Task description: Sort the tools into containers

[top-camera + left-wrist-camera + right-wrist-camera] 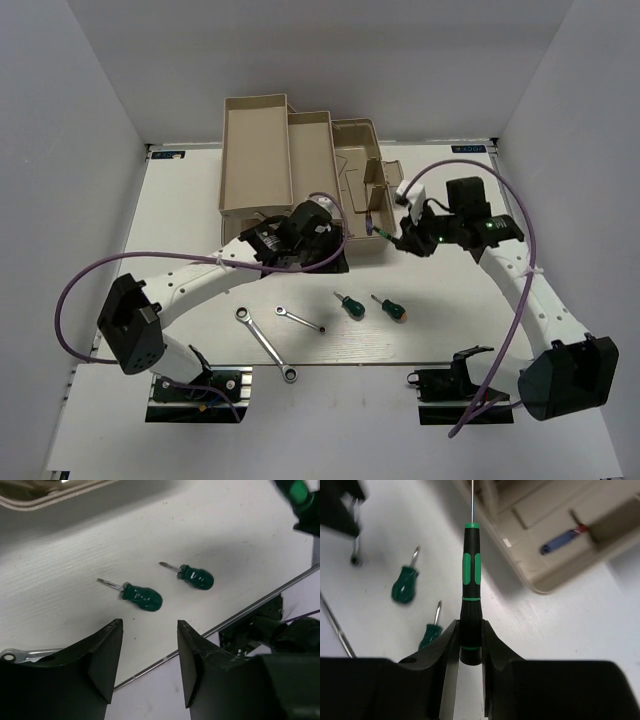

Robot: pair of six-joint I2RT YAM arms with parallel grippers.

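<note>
right gripper [470, 647]: closed on the butt end of a slim black and green pen-like screwdriver [471, 580]. its thin shaft points away from the wrist, toward the toolbox's near edge. tool is held off the table, just beside the right front corner of the toolbox [255, 150].

left gripper [150, 650]: fingers apart, nothing between them. in the top view it sits at the front edge of the toolbox, left of the other gripper.

toolbox: beige, trays stepped open at the back of the table. a blue-handled screwdriver [560, 541] lies in one of its compartments; cannot tell which from the wrist view.

on the table in front of the toolbox:
- two stubby green screwdrivers [350, 305] [392, 309], side by side, near each other, not touching.
- short wrench [298, 319] just left of them.
- long wrench [265, 345] further left, lying diagonally, near the table's front edge.
</note>
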